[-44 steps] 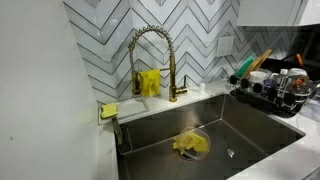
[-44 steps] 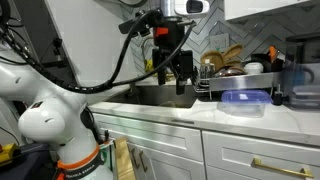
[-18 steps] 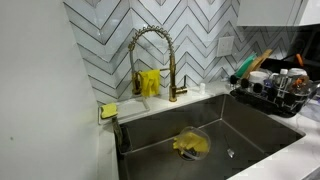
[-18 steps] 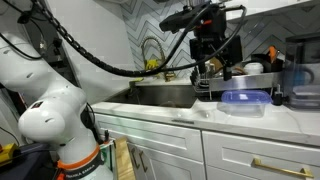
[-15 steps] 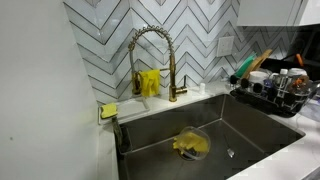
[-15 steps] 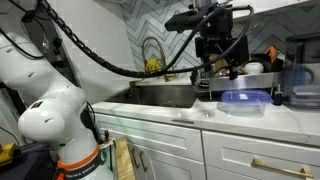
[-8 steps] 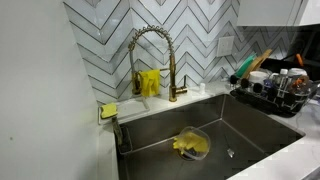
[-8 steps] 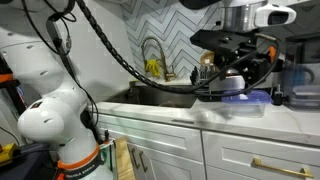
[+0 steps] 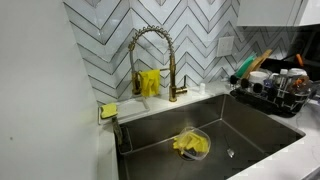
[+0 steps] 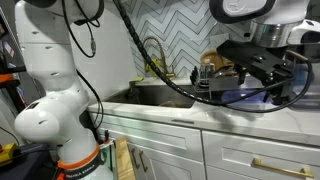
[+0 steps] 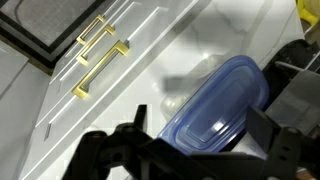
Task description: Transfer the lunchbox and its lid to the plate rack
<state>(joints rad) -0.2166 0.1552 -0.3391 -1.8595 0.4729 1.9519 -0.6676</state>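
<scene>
The lunchbox (image 11: pixel 222 102) is a shallow bluish-purple translucent container on the white counter, and its lid sits on top of it. In the wrist view my gripper (image 11: pixel 200 120) hangs above it, open wide, with one dark finger (image 11: pixel 137 122) on each side and nothing held. In an exterior view the gripper (image 10: pixel 262 80) covers part of the lunchbox (image 10: pixel 231 98); its blue lid still shows. The black wire plate rack (image 9: pixel 272 96) with its utensils stands right of the sink, and it shows just behind the gripper as the plate rack (image 10: pixel 212 72).
A steel sink basin (image 9: pixel 250 130) holds a clear bowl with a yellow cloth (image 9: pixel 190 145). Behind it stands a gold faucet (image 9: pixel 152 48) with something yellow hanging on it. White drawers with gold handles (image 11: pixel 98 55) run below the counter edge.
The arm has swung from above the sink to the right and now hangs over the lunchbox beside the rack. The jaws have stayed open. Nothing else moved.
</scene>
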